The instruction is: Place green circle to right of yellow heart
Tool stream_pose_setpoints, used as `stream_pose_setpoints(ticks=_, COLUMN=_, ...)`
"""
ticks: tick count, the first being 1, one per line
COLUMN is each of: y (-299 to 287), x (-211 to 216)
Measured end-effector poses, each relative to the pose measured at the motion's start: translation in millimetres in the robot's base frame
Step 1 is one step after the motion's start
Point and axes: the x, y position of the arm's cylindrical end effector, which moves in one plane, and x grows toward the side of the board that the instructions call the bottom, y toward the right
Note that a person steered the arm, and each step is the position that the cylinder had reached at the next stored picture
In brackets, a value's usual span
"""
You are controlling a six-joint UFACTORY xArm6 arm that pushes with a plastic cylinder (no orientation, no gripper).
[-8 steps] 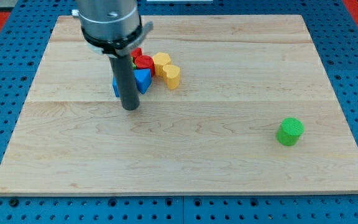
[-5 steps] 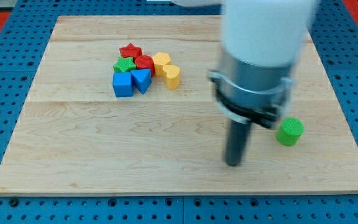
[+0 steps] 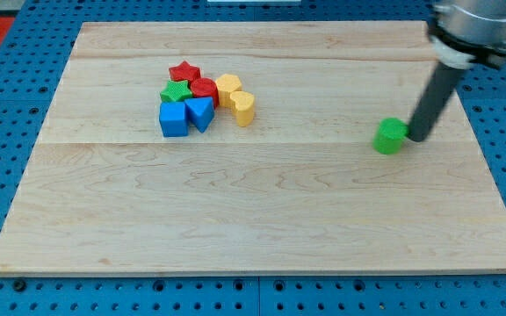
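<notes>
The green circle (image 3: 390, 137) is sitting right of centre on the counter (image 3: 262, 228), my tip (image 3: 416, 137) touching its right side; the tool is only a rod, grasping nothing. An off-centre shove risks it slipping past the yellow heart (image 3: 242, 107) into the cluster.

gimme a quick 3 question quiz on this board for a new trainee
1. True or false: my tip is at the view's left of the green circle.
2. Which block lies nearest the green circle: A) red star B) yellow heart C) blue cube?
3. Fill in: the green circle sits to the view's ____ of the cluster of blocks.

Key: 1. False, my tip is at its right, right beside it. 2. B. 3. right.
</notes>
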Motion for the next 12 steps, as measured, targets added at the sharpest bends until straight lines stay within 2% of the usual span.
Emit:
stream_pose_setpoints(ticks=1, y=-2, x=15)
stream_pose_setpoints(ticks=2, y=-35, x=30)
stream_pose_setpoints(ticks=4, y=-52, x=-76)
stream_pose_setpoints(ticks=5, y=-52, x=-95)
stream_pose_setpoints(ticks=7, y=0, x=-53)
stream_pose_setpoints(ticks=8, y=-62, x=-47)
stream_pose_setpoints(ticks=9, y=-80, x=-68)
stream_pose_setpoints(ticks=10, y=-44, x=-30)
stream_pose_setpoints(ticks=11, y=-104, x=-14)
stream_pose_setpoints(ticks=12, y=-97, x=-49)
